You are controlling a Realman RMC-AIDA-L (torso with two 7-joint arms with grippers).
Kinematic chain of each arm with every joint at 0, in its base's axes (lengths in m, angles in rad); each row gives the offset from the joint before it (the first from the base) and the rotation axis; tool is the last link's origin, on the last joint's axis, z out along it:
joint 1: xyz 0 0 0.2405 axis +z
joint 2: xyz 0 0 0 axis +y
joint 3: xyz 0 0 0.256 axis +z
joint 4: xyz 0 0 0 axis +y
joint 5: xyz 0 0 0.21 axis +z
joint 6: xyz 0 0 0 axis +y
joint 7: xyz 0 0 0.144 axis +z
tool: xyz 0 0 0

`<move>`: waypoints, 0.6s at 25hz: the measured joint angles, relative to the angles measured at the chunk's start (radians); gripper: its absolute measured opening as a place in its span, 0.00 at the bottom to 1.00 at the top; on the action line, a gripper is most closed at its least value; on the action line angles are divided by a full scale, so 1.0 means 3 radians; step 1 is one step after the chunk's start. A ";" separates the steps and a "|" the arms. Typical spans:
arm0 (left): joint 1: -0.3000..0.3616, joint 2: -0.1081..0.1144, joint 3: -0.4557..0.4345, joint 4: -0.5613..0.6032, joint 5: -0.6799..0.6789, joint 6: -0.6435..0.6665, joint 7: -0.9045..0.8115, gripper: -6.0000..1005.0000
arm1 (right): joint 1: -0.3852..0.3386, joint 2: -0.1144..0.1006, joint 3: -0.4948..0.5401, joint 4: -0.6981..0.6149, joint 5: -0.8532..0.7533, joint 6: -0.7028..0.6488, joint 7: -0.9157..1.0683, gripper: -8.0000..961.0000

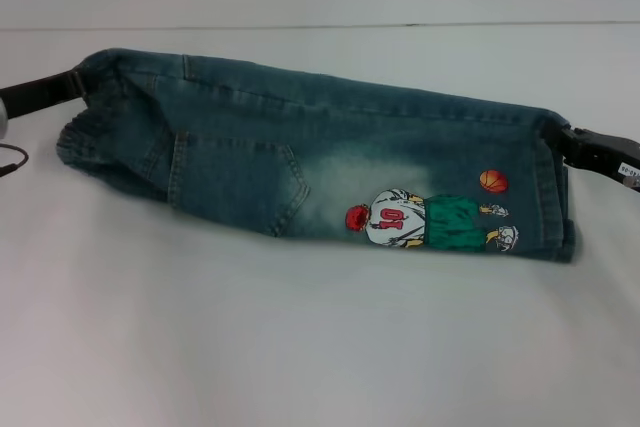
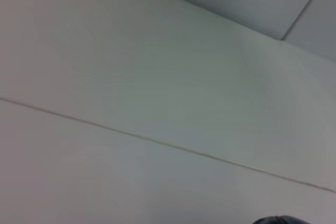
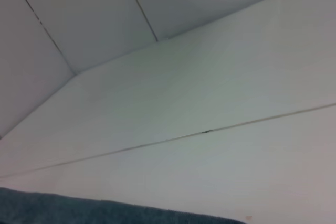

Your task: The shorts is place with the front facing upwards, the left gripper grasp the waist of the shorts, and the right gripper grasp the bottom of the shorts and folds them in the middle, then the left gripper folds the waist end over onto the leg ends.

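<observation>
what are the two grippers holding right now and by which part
Both hold the blue denim shorts: the left gripper at the waist end's upper corner, the right gripper at the leg end's upper edge.

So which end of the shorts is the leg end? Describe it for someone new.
On the white table lie folded denim shorts, a gripper at each end. The leg end is by the right gripper, marked by a cartoon basketball player and orange ball.

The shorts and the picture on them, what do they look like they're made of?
The shorts look like blue denim, faded pale mid-leg, with visible stitched seams and a pocket. The basketball-player picture seems printed or embroidered; which one can't be told. The table looks smooth, matte and white.
</observation>
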State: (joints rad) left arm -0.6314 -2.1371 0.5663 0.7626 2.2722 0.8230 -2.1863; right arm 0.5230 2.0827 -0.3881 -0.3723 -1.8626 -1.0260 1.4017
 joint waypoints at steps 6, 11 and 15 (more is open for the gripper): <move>-0.0033 0.0027 0.0111 -0.0164 0.0017 -0.0151 -0.0003 0.09 | 0.0000 0.0001 0.0000 0.0005 0.0018 0.0019 -0.0001 0.08; -0.0049 0.0050 0.0178 -0.0224 0.0021 -0.0202 0.0001 0.09 | 0.0010 0.0001 -0.0004 0.0030 0.0018 0.0066 -0.0010 0.10; -0.0081 0.0118 0.0298 -0.0297 0.0004 -0.0124 -0.0056 0.09 | 0.0028 0.0001 -0.0039 0.0045 0.0004 0.0086 -0.0012 0.12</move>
State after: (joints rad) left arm -0.6557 -2.1017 0.6558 0.6736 2.2734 0.7857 -2.2032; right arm 0.5314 2.0831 -0.3999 -0.3587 -1.8614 -1.0003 1.3980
